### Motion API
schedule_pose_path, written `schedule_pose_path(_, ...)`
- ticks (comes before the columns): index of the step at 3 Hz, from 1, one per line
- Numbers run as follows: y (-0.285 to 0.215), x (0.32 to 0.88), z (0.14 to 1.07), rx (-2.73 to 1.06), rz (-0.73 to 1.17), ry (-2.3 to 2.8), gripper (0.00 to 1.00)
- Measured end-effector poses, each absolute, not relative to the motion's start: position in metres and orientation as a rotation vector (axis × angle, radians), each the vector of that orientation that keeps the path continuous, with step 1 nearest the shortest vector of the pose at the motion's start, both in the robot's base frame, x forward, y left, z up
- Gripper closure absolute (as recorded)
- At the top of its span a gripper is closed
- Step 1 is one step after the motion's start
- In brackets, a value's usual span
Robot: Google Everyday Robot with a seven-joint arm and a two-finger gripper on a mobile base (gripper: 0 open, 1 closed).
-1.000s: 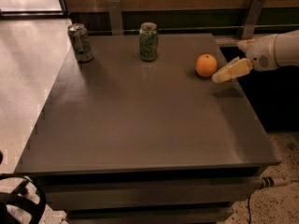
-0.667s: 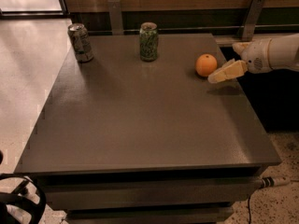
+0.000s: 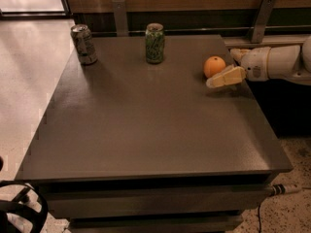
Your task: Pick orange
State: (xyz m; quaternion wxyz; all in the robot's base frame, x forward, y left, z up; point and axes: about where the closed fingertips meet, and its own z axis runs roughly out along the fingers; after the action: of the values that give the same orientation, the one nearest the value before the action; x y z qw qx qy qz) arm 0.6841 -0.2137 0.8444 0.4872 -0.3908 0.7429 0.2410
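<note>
The orange [image 3: 214,66] is a small round fruit resting on the dark grey table [image 3: 146,125] near its far right edge. My gripper [image 3: 222,68] reaches in from the right on a white arm [image 3: 277,62]. It is open. Its near cream finger [image 3: 226,77] lies low over the table just in front of and beside the orange, and the far finger [image 3: 237,53] shows behind the orange to its right. The orange sits at the mouth of the fingers and rests on the table, not lifted.
A green can [image 3: 155,43] stands at the back middle of the table, left of the orange. A silver can [image 3: 83,44] stands at the back left corner. A wooden wall with metal brackets [image 3: 119,16] runs behind the table. The table's right edge is under my arm.
My gripper has moved a little to the left, so its near finger now lies alongside the orange. The orange and both cans have not moved.
</note>
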Motion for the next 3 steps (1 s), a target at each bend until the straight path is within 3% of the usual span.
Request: schedule_pose_path(3, -0.1955, 0.6906, 0.8437, -0.944, 0.643, 1.760, 0.65)
